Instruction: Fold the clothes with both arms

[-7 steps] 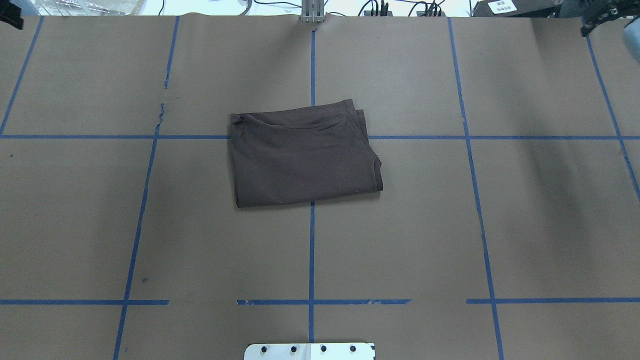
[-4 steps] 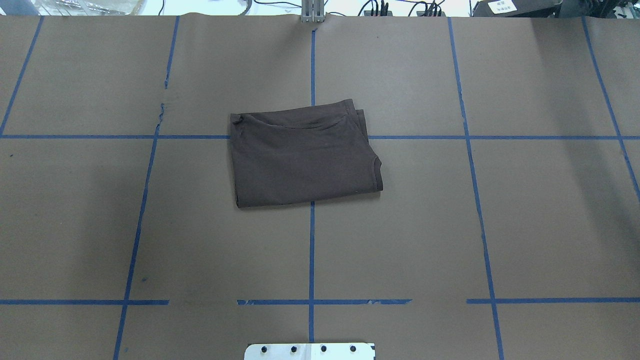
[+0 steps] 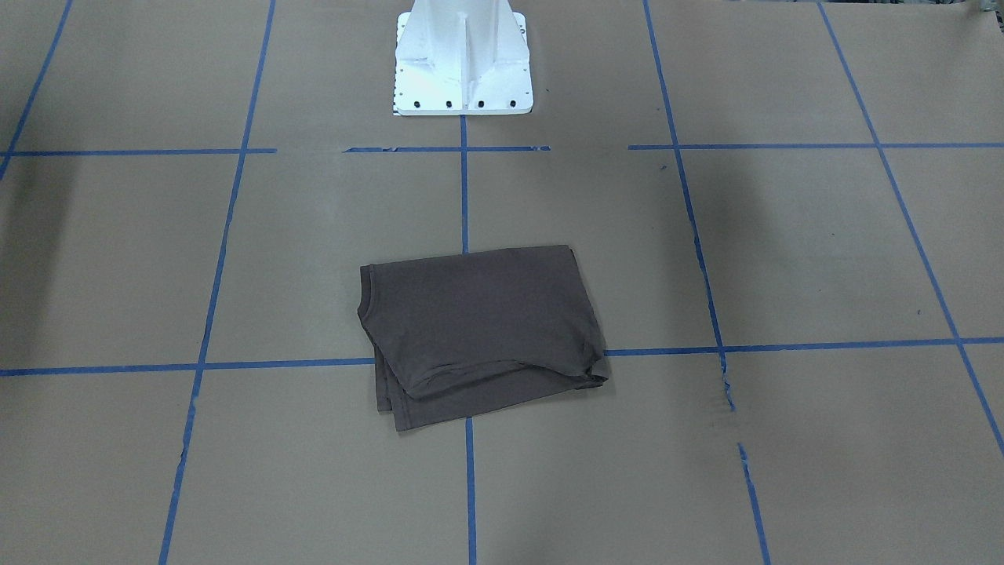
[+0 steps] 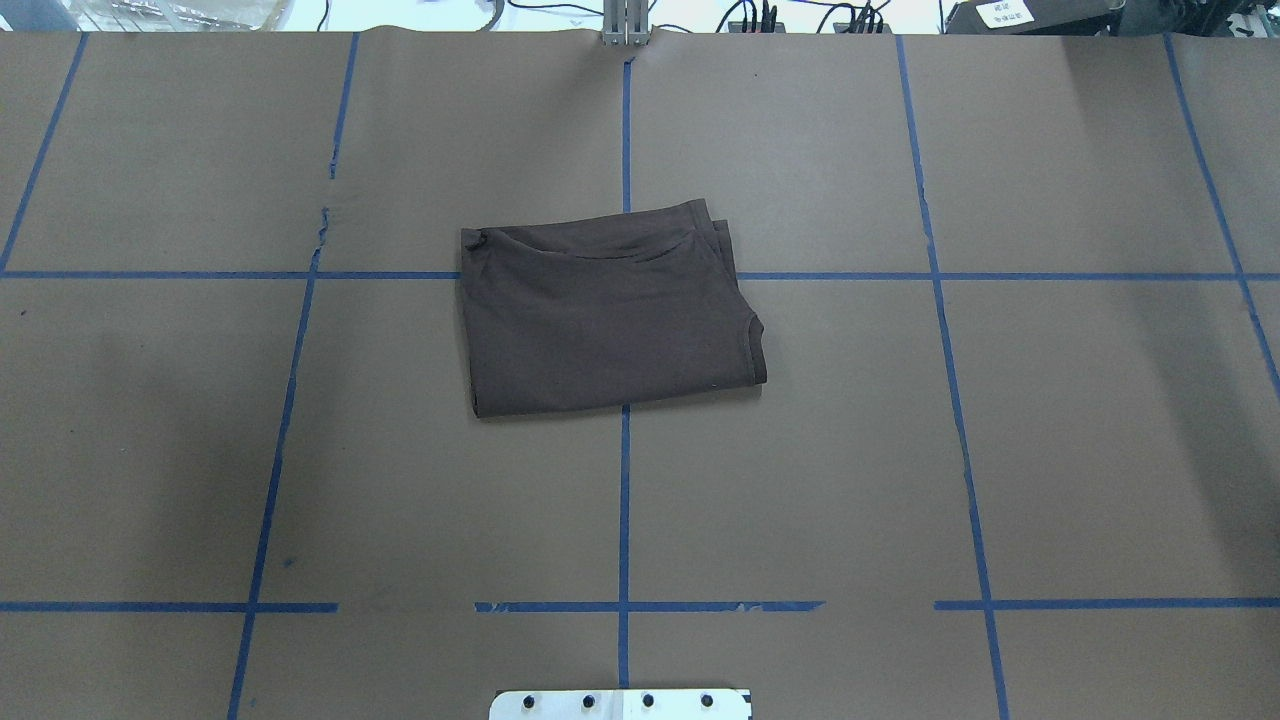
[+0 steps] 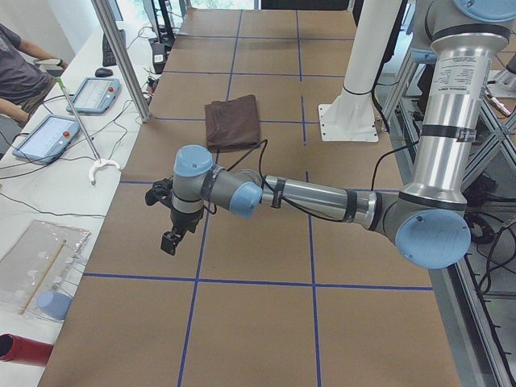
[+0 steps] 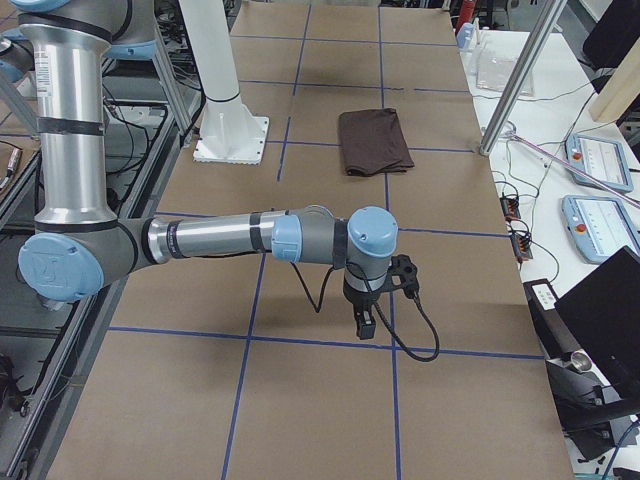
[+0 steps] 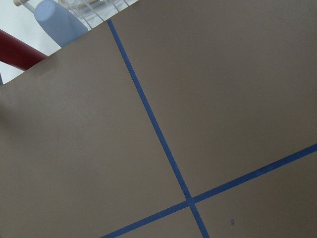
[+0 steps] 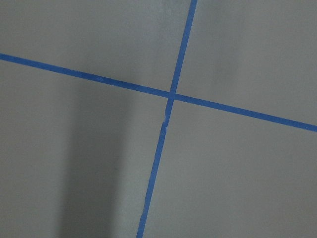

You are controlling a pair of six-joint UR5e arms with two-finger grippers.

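Tee (image 4: 610, 315) is lying btwn left arm (image 5: 310, 196) & right arm (image 6: 210, 238) jaws, far from both, long axis pointing at each. Neither's looking nearer imo. Can't tell how wide they're spread.

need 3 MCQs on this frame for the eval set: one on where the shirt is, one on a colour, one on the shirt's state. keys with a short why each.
1. Where does the T-shirt lie?
A. over a crossing of tape lines near the middle of the table
B. against the white pedestal
C. at one end of the table

2. What colour are the tape lines?
A. red
B. blue
C. yellow

3. What state is the T-shirt in?
A. spread flat, sleeves out
B. folded into a compact rectangle, lying free
C. lifted off the table

Key:
1 A: the overhead view shows it covering the crossing on the centre line.
2 B: the lines are blue in every view.
3 B: its layered edges show, and the left gripper and right gripper hang over bare table, well apart from it.
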